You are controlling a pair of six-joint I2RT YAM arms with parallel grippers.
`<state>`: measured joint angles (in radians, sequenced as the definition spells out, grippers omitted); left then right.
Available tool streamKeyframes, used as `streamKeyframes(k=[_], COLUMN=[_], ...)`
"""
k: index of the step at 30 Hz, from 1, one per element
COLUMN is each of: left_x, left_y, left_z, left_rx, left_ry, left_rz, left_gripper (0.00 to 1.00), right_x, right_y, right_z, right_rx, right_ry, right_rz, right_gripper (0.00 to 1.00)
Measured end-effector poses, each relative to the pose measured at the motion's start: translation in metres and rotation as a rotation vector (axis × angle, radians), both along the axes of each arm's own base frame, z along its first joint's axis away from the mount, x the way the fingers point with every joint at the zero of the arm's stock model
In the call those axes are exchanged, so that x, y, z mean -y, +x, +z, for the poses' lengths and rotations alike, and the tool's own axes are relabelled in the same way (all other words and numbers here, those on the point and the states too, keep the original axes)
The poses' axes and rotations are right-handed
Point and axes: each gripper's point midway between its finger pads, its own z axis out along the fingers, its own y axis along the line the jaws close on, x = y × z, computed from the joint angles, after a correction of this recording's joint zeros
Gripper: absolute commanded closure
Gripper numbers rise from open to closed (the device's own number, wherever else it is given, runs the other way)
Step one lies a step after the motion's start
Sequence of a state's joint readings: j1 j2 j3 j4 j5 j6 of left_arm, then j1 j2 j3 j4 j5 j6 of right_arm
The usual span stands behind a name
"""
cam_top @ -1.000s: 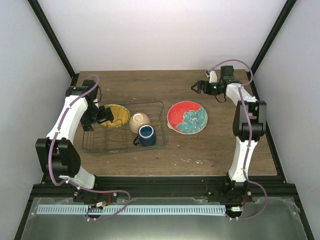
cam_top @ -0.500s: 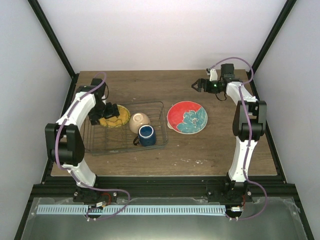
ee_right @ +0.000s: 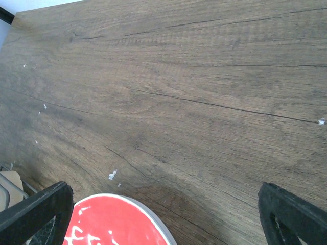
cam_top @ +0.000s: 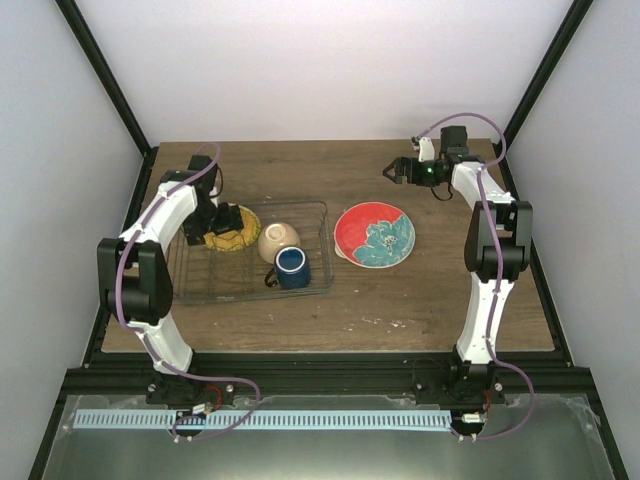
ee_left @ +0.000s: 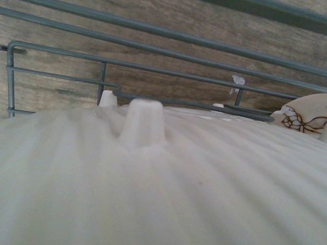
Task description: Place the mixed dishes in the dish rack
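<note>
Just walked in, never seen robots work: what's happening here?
Dishes are being loaded into a dark wire dish rack. The left pincer is down in the rack by a yellow-orange grid-patterned plate, a ribbed whitish plate filling its camera; its grip is unclear. A small cream bowl and dark blue mug sit in the rack. A red plate with a teal flower lies on the wooden table beside it, the right pincer hanging open beyond.

A brown wooden table (cam_top: pixel 420 300) carried two things directly. A red plate with teal flower (cam_top: pixel 374 235) lay flat, nearer the arm bases than the right gripper (cam_top: pixel 397 171). A wire dish rack (cam_top: pixel 250 298) stood beneath the left gripper (cam_top: pixel 226 222).
</note>
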<state>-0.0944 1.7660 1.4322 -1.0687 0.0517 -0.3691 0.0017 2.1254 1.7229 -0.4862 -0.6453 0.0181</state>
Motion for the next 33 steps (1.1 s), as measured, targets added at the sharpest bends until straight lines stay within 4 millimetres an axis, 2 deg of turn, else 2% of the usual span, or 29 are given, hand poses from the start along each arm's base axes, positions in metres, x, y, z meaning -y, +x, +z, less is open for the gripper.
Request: streamKeyframes(k=[20, 29, 33], left_x=[-0.003, -0.006, -0.006], left_y=[0.034, 0.067, 0.069], left_z=[0.002, 0.017, 0.02], left_rx=[0.066, 0.136, 0.146], left_ry=[0.037, 0.072, 0.071], left_rz=[-0.027, -0.047, -0.049], left_gripper=[0.0, 0.0, 0.0], right_x=[-0.008, -0.009, -0.01], right_y=[-0.002, -0.002, -0.003], right_z=[-0.005, -0.005, -0.006], right_rx=[-0.009, -0.009, -0.009], right_ry=[-0.013, -0.015, -0.017], right_rz=[0.014, 0.016, 0.019], right_gripper=[0.0, 0.0, 0.0])
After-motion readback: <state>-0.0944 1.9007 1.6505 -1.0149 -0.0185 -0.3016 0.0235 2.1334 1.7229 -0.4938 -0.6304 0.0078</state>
